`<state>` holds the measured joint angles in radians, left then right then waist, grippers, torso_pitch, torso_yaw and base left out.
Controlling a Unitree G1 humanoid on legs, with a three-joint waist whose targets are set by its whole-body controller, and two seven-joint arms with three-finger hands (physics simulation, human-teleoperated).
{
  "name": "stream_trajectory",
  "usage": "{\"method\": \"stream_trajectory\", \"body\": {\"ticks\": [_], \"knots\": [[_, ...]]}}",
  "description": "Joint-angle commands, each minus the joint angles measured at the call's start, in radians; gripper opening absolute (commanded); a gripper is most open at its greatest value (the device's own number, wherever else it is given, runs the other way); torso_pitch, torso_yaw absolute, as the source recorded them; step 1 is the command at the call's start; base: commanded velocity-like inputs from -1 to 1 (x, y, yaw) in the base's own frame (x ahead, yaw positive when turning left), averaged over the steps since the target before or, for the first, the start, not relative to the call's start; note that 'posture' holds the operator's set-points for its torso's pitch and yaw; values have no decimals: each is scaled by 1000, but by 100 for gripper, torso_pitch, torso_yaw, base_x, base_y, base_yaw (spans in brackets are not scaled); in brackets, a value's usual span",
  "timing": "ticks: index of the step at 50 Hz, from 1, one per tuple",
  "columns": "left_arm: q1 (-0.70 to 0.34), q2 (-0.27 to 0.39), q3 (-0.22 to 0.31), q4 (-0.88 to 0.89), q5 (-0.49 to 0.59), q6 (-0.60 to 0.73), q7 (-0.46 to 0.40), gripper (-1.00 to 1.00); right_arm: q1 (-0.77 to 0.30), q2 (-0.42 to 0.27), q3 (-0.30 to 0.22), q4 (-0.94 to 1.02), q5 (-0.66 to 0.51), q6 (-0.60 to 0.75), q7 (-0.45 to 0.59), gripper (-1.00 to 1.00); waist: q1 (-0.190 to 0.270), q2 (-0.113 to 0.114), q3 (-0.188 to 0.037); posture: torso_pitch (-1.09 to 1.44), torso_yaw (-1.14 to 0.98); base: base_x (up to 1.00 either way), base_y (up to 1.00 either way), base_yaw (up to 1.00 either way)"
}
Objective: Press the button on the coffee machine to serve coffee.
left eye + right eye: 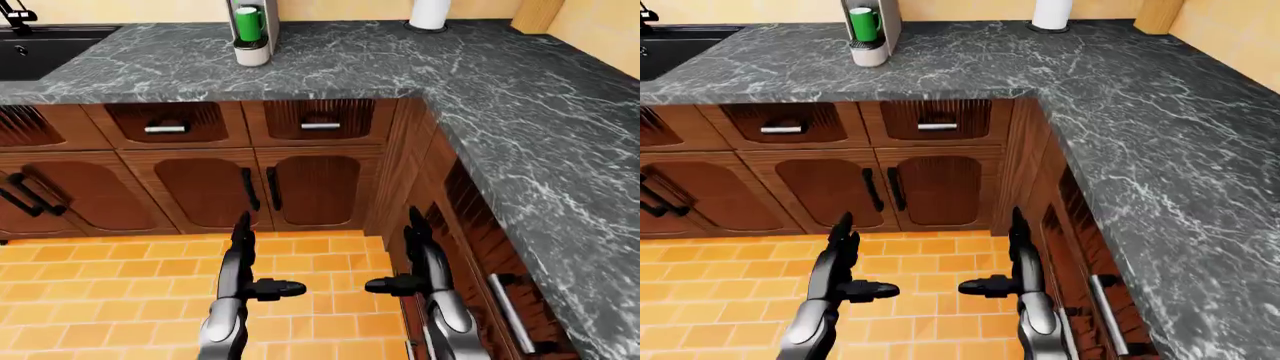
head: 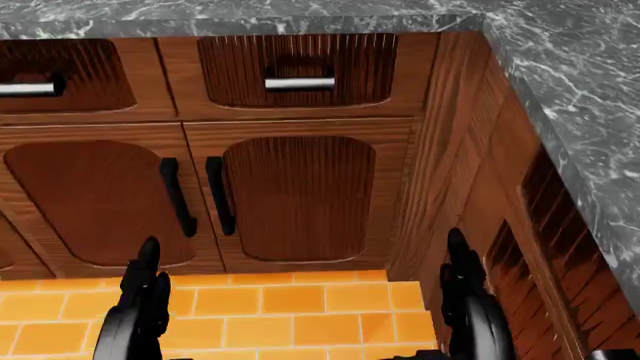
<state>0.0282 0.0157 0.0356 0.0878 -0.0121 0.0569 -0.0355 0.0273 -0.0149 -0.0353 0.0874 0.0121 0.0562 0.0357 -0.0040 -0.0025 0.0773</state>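
Nearest you, both hands hang low over the orange tile floor (image 1: 120, 285), well short of the coffee machine. Your left hand (image 1: 243, 259) has fingers straight and thumb stuck out sideways, holding nothing; your right hand (image 1: 418, 255) is the same, open and empty.

Next out from the hands come the wooden cabinet doors (image 1: 260, 187) and the drawers (image 1: 245, 124) above them, all below the coffee machine.

Then the dark marble counter (image 1: 400, 67), which turns a corner and runs down the right side of the left-eye view.

The coffee machine (image 1: 252, 26) stands upright on that counter near the wall, with a green cup (image 1: 249, 22) in its bay. It lies up and away from both hands, roughly above your left hand and left of your right hand. Judged from that, the left hand is nearer. The button does not show; the machine's top is cut off.

Left of the machine is a black sink (image 1: 40, 49), right of it a white roll (image 1: 430, 13).

You likely need to step closer, then raise the left arm.
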Motion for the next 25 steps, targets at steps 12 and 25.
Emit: {"method": "stream_trajectory", "body": {"ticks": [12,25], "knots": [[-25,4,2,-85,-3,-64,-9,100,-20,-5,-4,-109,-9,-77,-9,100,8,-6,-77,0,0,0,0,0],[-31,5,5,-91,-16,-23,-22,100,-29,-9,-6,-165,-30,-15,-11,100,8,-5,-91,0,0,0,0,0]]}}
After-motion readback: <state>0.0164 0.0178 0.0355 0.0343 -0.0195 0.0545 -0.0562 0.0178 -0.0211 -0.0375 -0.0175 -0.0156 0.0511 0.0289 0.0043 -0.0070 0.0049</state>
